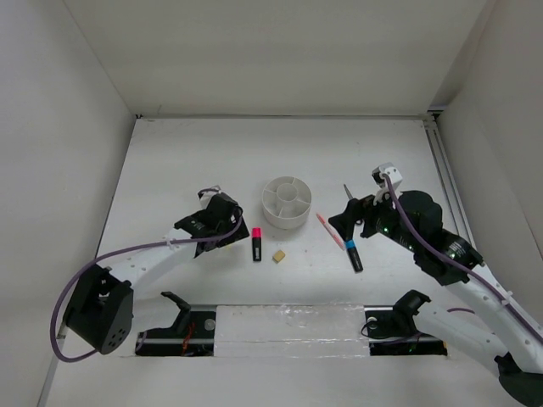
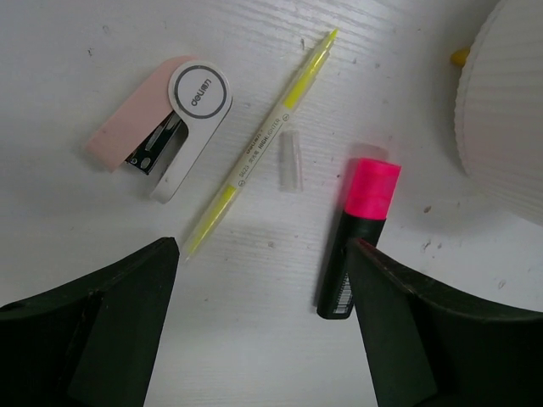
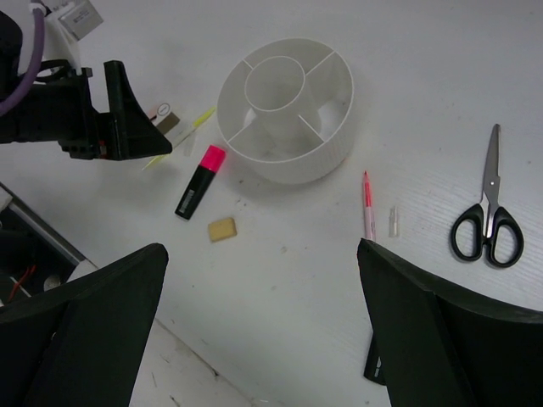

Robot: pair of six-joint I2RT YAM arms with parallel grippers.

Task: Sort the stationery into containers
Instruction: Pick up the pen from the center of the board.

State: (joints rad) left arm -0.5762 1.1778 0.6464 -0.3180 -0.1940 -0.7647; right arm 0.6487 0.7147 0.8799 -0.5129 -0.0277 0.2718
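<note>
The round white organizer (image 1: 287,202) stands mid-table, its compartments (image 3: 286,108) empty. Left of it lie a pink-capped black marker (image 2: 359,235), a thin yellow pen (image 2: 263,140), a clear pen cap (image 2: 291,161) and a small pink-and-white stapler-like piece (image 2: 161,127). My left gripper (image 2: 265,254) hovers open above bare table, its right finger beside the marker's black end. A tan eraser (image 3: 222,229), pink pen (image 3: 368,203), another clear cap (image 3: 394,220) and black-handled scissors (image 3: 488,212) lie below my open right gripper (image 3: 261,254). The blue-capped marker (image 1: 353,253) is partly hidden there.
White walls enclose the table on three sides. A metal rail (image 1: 441,170) runs along the right edge. The near edge (image 1: 288,326) holds the arm bases and open slots with cables.
</note>
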